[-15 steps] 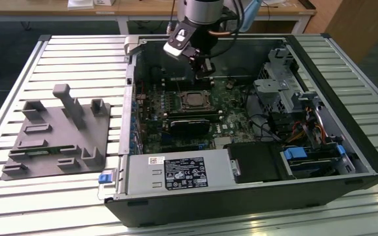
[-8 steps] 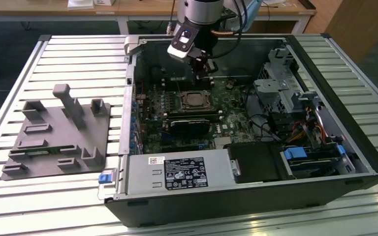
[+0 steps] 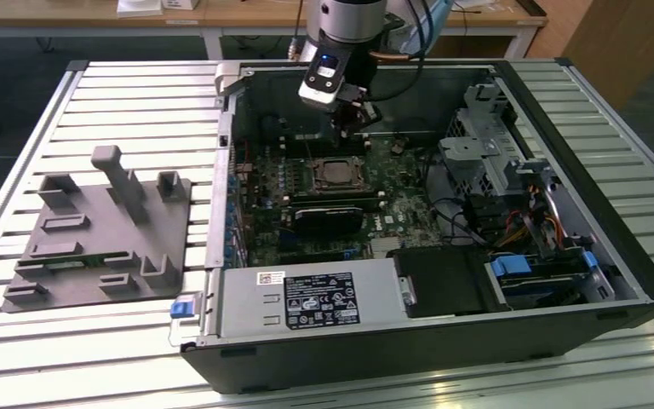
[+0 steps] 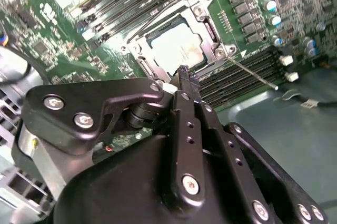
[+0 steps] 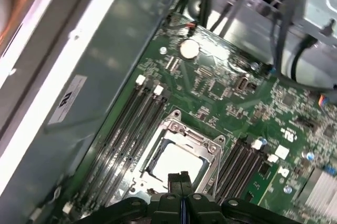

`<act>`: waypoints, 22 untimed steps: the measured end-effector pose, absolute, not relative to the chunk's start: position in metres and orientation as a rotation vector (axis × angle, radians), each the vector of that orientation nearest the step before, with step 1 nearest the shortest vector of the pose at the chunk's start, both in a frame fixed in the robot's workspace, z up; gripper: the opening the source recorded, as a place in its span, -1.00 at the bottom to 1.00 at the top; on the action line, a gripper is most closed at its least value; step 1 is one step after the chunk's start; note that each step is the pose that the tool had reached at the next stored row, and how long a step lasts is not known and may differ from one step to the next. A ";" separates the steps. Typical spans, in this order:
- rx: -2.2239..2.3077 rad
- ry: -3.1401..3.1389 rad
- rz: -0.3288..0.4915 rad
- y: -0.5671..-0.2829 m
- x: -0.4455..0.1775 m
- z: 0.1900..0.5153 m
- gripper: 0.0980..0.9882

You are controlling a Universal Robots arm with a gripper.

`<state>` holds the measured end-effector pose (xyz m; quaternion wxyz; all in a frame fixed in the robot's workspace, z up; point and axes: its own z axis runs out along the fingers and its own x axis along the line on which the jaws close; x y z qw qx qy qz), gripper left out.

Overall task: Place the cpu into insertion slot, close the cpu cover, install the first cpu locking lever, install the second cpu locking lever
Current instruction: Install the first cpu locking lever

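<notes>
**Above insertion slot (image 3: 337, 175): gripper (image 3: 357, 128) pinched closed, empty, cpu (image 4: 176, 50) seated**

Exterior view: gripper hangs inside the case (image 3: 418, 358), close above insertion slot. Second wrist view: cpu lies in insertion slot, cpu cover (image 4: 209, 30) down over it to pin it. Locking lever (image 4: 253, 72) juts sideways, likely unlatched. First wrist view: fingertips (image 5: 175, 182) pressed together, gripping nothing.

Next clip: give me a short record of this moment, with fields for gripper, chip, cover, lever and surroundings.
cpu: seated in the insertion slot
cpu cover: down around the cpu, face showing through its window
gripper: shut, holding nothing, tip at the cpu cover's edge
locking lever: thin rod slanting out beside the insertion slot; latch state unclear
surroundings: open computer case on slatted table, grey fixture at the exterior view's left
</notes>
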<state>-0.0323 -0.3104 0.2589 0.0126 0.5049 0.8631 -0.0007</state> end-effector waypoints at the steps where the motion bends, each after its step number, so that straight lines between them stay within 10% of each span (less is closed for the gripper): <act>1: 1.550 2.703 -0.002 -0.310 -0.032 0.259 -0.98; 22: 1.010 2.948 0.006 -0.310 -0.032 0.259 -0.98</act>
